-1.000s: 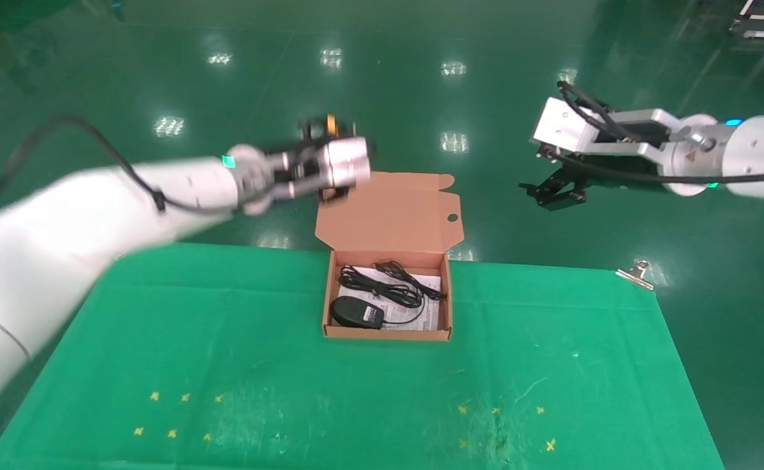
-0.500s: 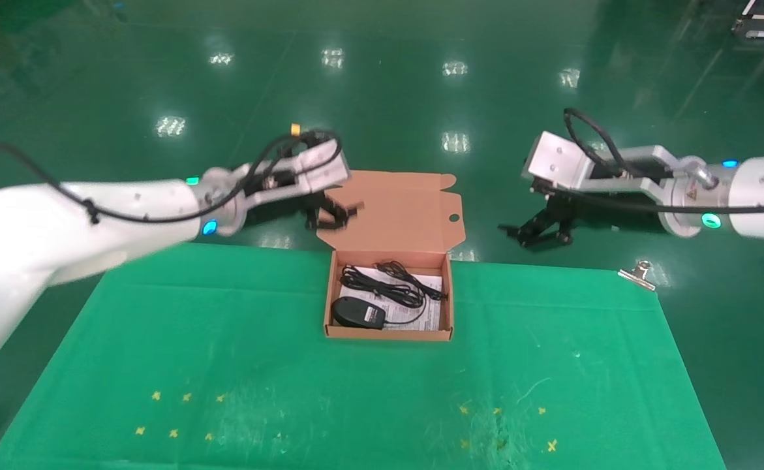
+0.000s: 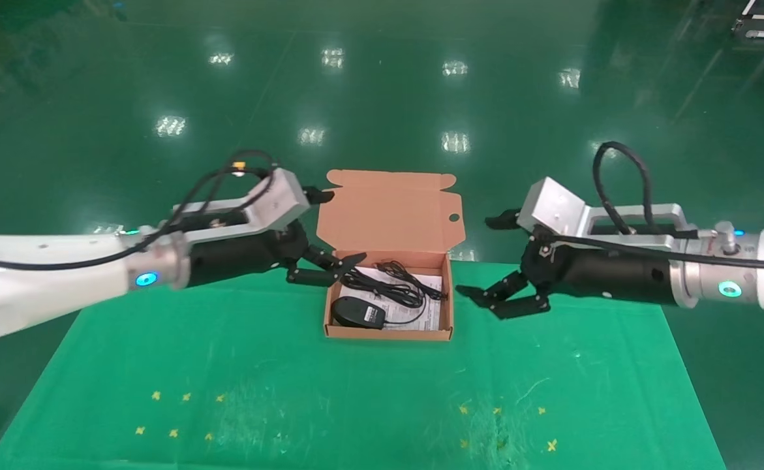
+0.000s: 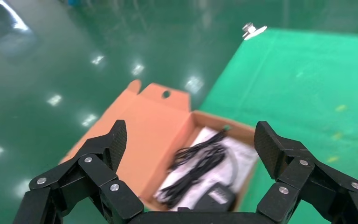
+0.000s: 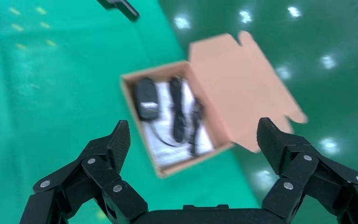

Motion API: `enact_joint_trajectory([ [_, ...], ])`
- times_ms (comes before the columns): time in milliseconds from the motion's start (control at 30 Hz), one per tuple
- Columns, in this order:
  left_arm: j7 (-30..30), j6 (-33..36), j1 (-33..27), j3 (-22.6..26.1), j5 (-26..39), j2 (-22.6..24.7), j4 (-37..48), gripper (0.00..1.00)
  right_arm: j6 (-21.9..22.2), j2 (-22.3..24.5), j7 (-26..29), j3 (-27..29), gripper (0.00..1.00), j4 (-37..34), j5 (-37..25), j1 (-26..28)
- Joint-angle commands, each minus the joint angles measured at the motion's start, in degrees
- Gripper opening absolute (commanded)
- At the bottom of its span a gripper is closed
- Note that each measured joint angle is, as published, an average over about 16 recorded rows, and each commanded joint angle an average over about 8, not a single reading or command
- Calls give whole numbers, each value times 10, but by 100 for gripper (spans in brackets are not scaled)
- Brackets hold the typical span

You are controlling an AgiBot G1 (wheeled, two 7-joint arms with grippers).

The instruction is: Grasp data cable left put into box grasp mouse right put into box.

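The orange-brown box [image 3: 387, 334] stands open on the green cloth, its lid [image 3: 391, 212] leaning back. Inside, on the white sheet [image 3: 431, 284], lie the coiled data cable [image 3: 382, 288] and the black mouse [image 3: 355, 312]. My left gripper [image 3: 348, 225] is open and empty at the box's left rear corner. My right gripper [image 3: 473, 256] is open and empty, just right of the box. The left wrist view shows the left gripper [image 4: 191, 130], the cable [image 4: 200, 163] and the mouse [image 4: 214, 198]. The right wrist view shows the right gripper [image 5: 193, 127], the mouse [image 5: 147, 98] and the cable [image 5: 177, 109].
A green cloth [image 3: 225, 365] with small yellow marks covers the table. A metal binder clip [image 3: 636, 273] grips its far right corner and also shows in the left wrist view [image 4: 254, 29]. Shiny green floor lies beyond the table's far edge.
Both arms have come in towards the box. The left gripper has turned and moved to the box's left rear corner; the right gripper has dropped to its right side. The box contents have not moved.
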Motion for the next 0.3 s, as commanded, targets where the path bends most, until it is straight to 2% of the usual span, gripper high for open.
enact_joint_trajectory([
  [33,-7,22,12,-15,-18,-14,-14,100,-15,5,-3,16,100,6,21,-15],
  [300,-31,97,54,-67,-78,-63,-59,100,-65,24,-15,70,100,26,92,-67],
])
